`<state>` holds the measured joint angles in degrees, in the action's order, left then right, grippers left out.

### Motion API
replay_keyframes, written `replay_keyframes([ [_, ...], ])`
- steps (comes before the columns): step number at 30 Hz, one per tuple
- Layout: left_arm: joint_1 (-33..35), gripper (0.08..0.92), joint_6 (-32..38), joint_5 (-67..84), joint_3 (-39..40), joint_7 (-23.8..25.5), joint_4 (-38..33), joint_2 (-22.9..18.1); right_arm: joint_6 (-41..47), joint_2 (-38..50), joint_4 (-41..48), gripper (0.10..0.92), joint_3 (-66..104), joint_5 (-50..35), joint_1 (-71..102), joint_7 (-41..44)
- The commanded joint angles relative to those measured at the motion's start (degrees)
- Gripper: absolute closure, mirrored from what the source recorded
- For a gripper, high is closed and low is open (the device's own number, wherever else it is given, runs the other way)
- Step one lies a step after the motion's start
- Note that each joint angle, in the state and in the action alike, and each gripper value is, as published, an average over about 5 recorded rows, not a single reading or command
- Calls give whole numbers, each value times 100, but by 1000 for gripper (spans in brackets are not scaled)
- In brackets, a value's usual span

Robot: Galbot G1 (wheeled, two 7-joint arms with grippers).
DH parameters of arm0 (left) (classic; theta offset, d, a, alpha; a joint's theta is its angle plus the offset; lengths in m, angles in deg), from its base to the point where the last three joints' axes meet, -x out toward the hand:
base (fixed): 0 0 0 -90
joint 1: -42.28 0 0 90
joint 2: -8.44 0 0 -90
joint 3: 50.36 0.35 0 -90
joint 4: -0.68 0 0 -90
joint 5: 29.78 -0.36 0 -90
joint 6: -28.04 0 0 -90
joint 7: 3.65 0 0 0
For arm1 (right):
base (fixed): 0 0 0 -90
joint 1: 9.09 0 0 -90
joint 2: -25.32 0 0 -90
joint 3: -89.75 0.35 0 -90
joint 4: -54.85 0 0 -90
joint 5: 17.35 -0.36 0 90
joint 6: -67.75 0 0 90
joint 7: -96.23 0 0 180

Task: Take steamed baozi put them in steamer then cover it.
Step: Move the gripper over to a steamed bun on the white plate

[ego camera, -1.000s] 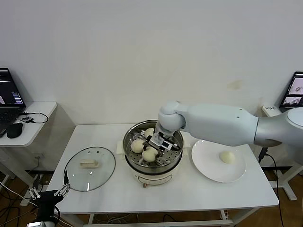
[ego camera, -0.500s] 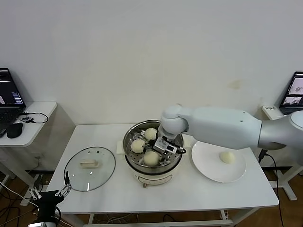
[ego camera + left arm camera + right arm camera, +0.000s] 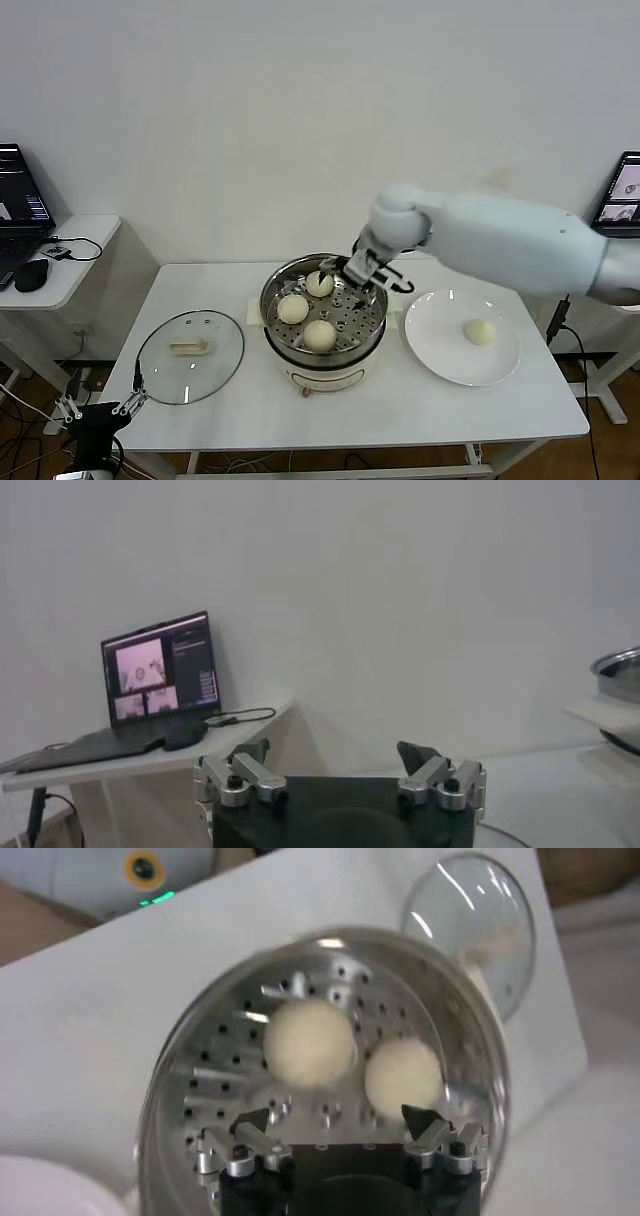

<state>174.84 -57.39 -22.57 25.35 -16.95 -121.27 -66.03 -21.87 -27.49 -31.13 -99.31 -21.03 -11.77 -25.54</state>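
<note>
Right hand: raised above the far right rim of the steamer, fingers spread apart and nothing held. One second ago it was low inside the pot over the buns; half a second ago it was just clear of the near bun; it has since been lifted and drawn back toward the far right.

Right hand from its own wrist camera: two dark fingertips are seen well apart, with the perforated tray below them.

Steamer: stands at the middle of the bench on its white base, uncovered. It has not been moved.

Steamed baozi in the steamer: three are seen on the tray, one at the far side, one at the left, one at the near side. The near one was under the hand a second ago and is now left lying free.

Fourth steamed baozi: rests on the white plate toward the right edge of the bench, unchanged.

Cover: lies flat near the left edge of the bench, handle up, unchanged.

Left hand: parked above bench height, just off the near left corner of the bench, fingers apart, much as before.

Bench: white.
</note>
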Motion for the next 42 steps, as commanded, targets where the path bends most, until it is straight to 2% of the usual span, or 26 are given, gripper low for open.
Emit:
replay_keyframes([
  [1,-7,177,-14,-13,44,9,-50,20,1348,1568,-89,203,553,-262,173,94],
  [7,-2,177,-28,-44,103,17,-85,44,1461,2482,68,203,1421,276,1425,57],
  [14,110,177,-26,-76,79,20,-146,90,1068,2719,641,203,2750,1021,3100,102],
  [24,283,177,-45,-145,9,25,-301,67,804,2324,1417,203,3819,1837,4319,103],
  [42,291,177,-29,-84,-115,23,-208,67,625,1140,2654,206,4030,2458,4450,-35],
])
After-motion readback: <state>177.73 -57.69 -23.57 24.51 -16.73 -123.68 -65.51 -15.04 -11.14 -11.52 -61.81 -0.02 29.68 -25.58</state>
